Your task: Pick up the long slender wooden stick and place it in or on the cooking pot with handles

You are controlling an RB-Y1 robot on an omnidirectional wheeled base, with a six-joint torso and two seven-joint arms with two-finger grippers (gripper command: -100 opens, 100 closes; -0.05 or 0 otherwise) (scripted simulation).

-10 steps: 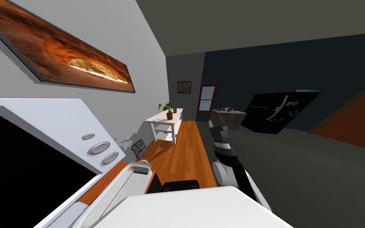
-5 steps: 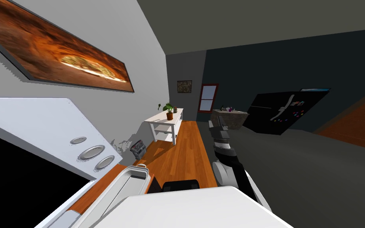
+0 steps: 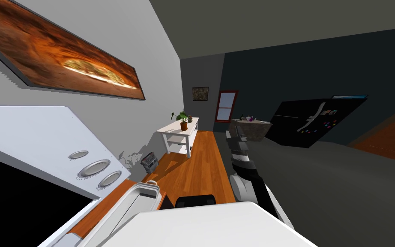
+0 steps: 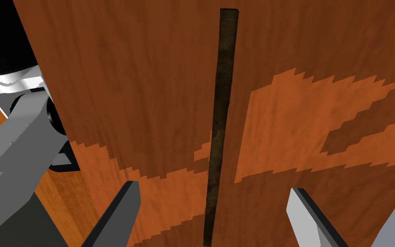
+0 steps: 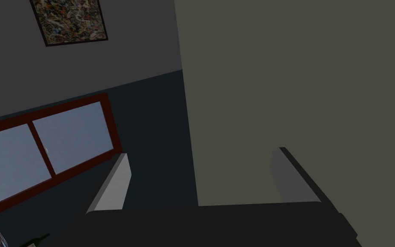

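While left gripper [image 4: 212, 188] hovered over orange wood-grain surface [image 4: 329, 55], fingers stood wide apart; dark slender stick [image 4: 221, 107] lay flat between them, ungripped. Step judged: pre-grasp. Next: lower, centre, close on stick. Right gripper [image 5: 201, 153] raised, fingers apart, empty.

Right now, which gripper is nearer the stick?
Left. The left gripper hovers over the stick, which runs between its open jaws on the wooden surface, ungripped. The right gripper is held up ahead, open, aimed away from the stick.
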